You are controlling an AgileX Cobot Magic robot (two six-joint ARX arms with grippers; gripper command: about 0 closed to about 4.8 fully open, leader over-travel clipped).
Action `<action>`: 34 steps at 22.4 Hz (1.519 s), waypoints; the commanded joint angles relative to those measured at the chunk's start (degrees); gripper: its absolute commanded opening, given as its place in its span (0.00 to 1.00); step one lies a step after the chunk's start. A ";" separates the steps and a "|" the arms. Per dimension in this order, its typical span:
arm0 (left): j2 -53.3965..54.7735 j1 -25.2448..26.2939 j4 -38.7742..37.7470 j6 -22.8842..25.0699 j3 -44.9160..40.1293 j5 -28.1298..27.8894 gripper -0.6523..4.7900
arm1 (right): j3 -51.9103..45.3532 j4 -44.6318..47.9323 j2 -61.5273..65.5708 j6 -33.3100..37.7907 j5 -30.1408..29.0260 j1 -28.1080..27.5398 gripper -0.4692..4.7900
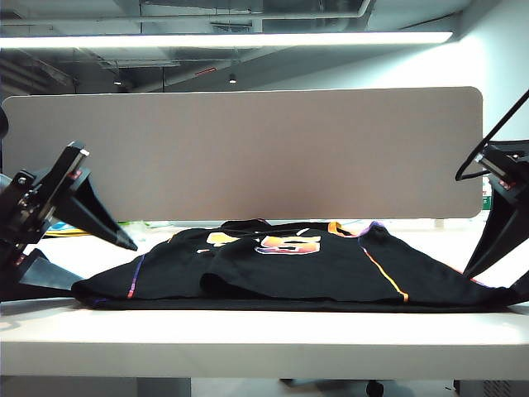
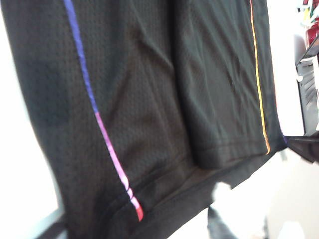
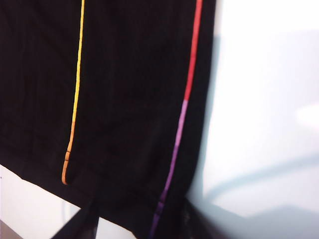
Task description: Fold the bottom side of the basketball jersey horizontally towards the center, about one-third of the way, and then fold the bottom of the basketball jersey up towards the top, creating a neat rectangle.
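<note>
Black basketball jersey [image 1: 331, 273] lies between left pincer [image 1: 91, 248] and right pincer [image 1: 506, 266].

Black mesh jersey [image 1: 331, 277], orange-yellow numerals w/ white outline, purple/orange/red piping; white table [image 1: 248, 339].

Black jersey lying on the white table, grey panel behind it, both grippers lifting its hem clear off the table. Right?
Not quite. The exterior view shows the jersey lying on the table, unlifted; the left gripper and right gripper flank it. Grey panel is right.

The black basketball jersey [image 1: 281, 273] lies partly folded on the white table [image 1: 248, 339]. The left gripper [image 1: 99, 248] hovers open-jawed at its left end, the right gripper [image 1: 504, 256] at its right end.
</note>
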 commanded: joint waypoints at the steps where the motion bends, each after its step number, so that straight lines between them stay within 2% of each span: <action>1: 1.57 -0.09 -6.10 -0.61 -1.29 -0.66 0.61 | -0.35 -1.60 0.33 0.17 0.74 0.09 0.47; 2: 1.60 -0.09 -6.03 -0.61 -1.29 0.33 0.58 | -0.35 -1.53 0.33 0.17 1.01 0.09 0.44; 4: 1.57 -0.09 -5.79 -0.61 -1.29 1.79 0.37 | -0.35 -1.38 0.33 0.15 1.14 0.09 0.24; 5: 1.60 -0.09 -5.79 -0.61 -1.29 1.75 0.32 | -0.35 -1.27 0.33 0.15 1.14 0.09 0.17; 7: 1.57 -0.09 -5.33 -0.61 -1.29 1.79 0.28 | -0.35 -0.87 0.33 0.15 1.16 0.09 0.16; 8: 1.57 -0.09 -5.29 -0.63 -1.29 1.77 0.23 | -0.35 -0.68 0.33 0.15 1.14 0.09 0.14; 9: 1.57 -0.09 -5.33 -0.63 -1.29 1.79 0.13 | -0.35 -0.44 0.33 0.17 1.11 0.09 0.07; 10: 1.57 -0.09 -5.35 -0.61 -1.29 2.08 0.11 | -0.33 -0.46 0.31 0.17 1.07 0.09 0.07; 13: 1.44 0.02 -6.43 -0.61 -1.29 4.44 0.11 | -0.33 -2.25 0.20 0.15 0.02 0.09 0.07; 17: -0.42 0.02 -11.45 0.28 -1.29 4.76 0.11 | -0.33 -6.56 -0.44 -0.55 -2.71 0.09 0.07; 21: -10.69 0.02 -22.73 4.59 -1.29 0.79 0.11 | -0.33 -14.91 -7.96 -3.32 -2.93 0.07 0.07; 26: -20.37 0.02 -29.03 4.55 -1.29 0.11 0.11 | -0.33 -21.27 -18.21 -3.28 -2.91 0.07 0.07; 30: -32.09 0.00 -41.88 7.15 -1.29 -1.36 0.11 | -0.35 -33.05 -29.83 -4.42 -2.91 0.07 0.07; 34: -40.04 0.00 -50.71 8.44 -1.31 -3.89 0.11 | -0.20 -36.17 -38.45 -0.76 -3.74 0.09 0.07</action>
